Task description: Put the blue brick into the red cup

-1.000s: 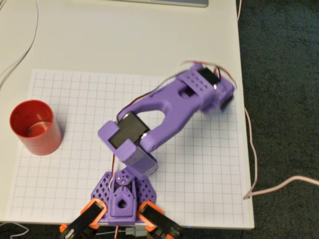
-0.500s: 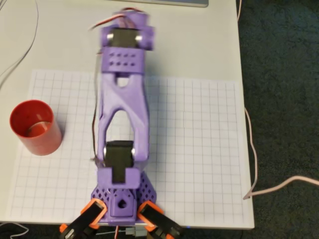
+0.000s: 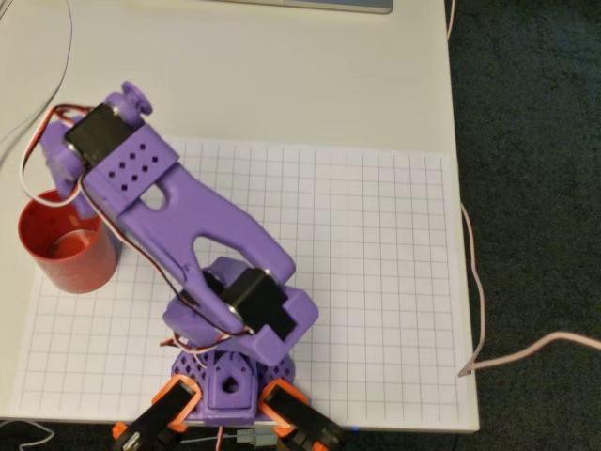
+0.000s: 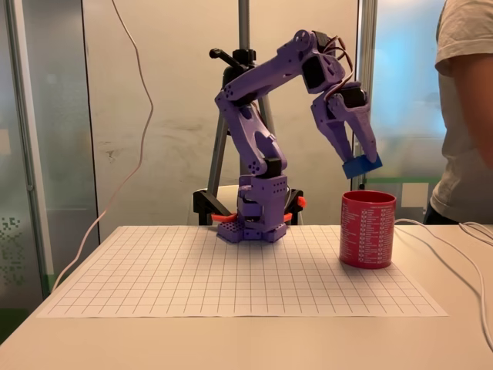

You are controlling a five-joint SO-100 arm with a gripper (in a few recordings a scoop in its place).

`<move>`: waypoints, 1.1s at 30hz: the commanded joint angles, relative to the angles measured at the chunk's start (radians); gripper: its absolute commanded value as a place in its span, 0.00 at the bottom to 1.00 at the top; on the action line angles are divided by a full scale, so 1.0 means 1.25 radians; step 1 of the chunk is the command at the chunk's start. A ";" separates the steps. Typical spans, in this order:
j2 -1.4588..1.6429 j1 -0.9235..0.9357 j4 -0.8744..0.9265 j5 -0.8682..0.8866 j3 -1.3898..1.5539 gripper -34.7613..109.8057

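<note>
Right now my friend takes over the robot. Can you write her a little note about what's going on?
End effector: shut on the blue brick, holding it in the air just above the red cup.
Red cup: upright at the edge of the grid sheet, on the left in the overhead view.
Done: brick picked up and carried over to the cup.
Left: line it up over the opening, let go so it drops in, then pull the arm back.

A white grid sheet [image 3: 376,282] covered the pale surface [image 3: 282,75]; a person [image 4: 466,116] stood beside trailing cables [image 3: 479,291].
</note>
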 commanded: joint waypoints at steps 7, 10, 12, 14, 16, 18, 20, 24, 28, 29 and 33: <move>0.032 -0.207 0.025 0.133 0.052 0.24; 0.028 -0.220 -0.002 0.120 0.036 0.24; 0.016 -0.216 -0.023 0.106 0.021 0.24; 0.007 -0.200 -0.048 0.079 0.022 0.24; 0.007 -0.177 -0.074 0.058 0.040 0.24; 0.011 -0.163 -0.079 0.059 0.050 0.24; 0.018 -0.171 -0.081 0.064 0.063 0.24; 0.020 -0.172 -0.098 0.061 0.071 0.24; 0.028 -0.184 -0.098 0.040 0.082 0.33; 0.038 -0.201 -0.091 0.031 0.087 0.49; 0.110 -0.221 -0.126 0.005 0.113 0.68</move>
